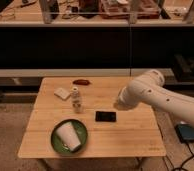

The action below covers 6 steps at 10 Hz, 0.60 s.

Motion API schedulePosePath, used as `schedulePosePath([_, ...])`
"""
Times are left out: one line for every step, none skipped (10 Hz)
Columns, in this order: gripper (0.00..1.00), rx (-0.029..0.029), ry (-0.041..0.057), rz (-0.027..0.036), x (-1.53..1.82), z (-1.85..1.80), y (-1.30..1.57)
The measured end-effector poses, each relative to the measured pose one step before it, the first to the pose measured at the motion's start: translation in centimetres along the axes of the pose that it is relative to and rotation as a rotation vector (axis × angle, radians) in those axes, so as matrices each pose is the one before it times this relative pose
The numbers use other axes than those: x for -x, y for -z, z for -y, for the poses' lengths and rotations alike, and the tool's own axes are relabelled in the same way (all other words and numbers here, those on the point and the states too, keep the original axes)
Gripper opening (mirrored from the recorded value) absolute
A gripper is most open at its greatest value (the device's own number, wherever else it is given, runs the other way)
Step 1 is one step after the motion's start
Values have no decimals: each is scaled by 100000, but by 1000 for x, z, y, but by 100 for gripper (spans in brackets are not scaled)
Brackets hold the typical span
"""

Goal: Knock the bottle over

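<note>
The bottle (77,99) is small and clear with a white cap and stands upright on the wooden table (130,137), left of centre. My white arm reaches in from the right. Its end with the gripper (118,104) is high over the table, about two hand widths right of the bottle and apart from it. The gripper is mostly hidden behind the arm's thick link.
A white paper cup (70,136) lies on a green plate (56,141) at the front left. A flat black object (105,116) lies between the bottle and the gripper. A white pad (62,93) and a reddish-brown object (81,81) lie at the back. A dark shelf front runs behind the table.
</note>
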<state>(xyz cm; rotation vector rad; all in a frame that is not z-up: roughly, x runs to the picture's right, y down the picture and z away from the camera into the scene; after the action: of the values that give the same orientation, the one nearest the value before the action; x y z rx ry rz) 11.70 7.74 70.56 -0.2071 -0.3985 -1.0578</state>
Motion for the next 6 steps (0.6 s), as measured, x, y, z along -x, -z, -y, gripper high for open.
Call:
schedulePosePath([30,164,6907,-2625,-653,-106,832])
schedulePosePath([30,-1069,8254,-1107,-816,173,831])
schedulePosePath([30,-1068,3780,2521,-247,411,397])
schedulePosePath([30,-613,1451,3231,-49,1036,-254])
schedulePosePath([30,-2164,1595,-335,91,699,-339])
schedulePosePath([30,-3739,537,-2546,172,15,-107])
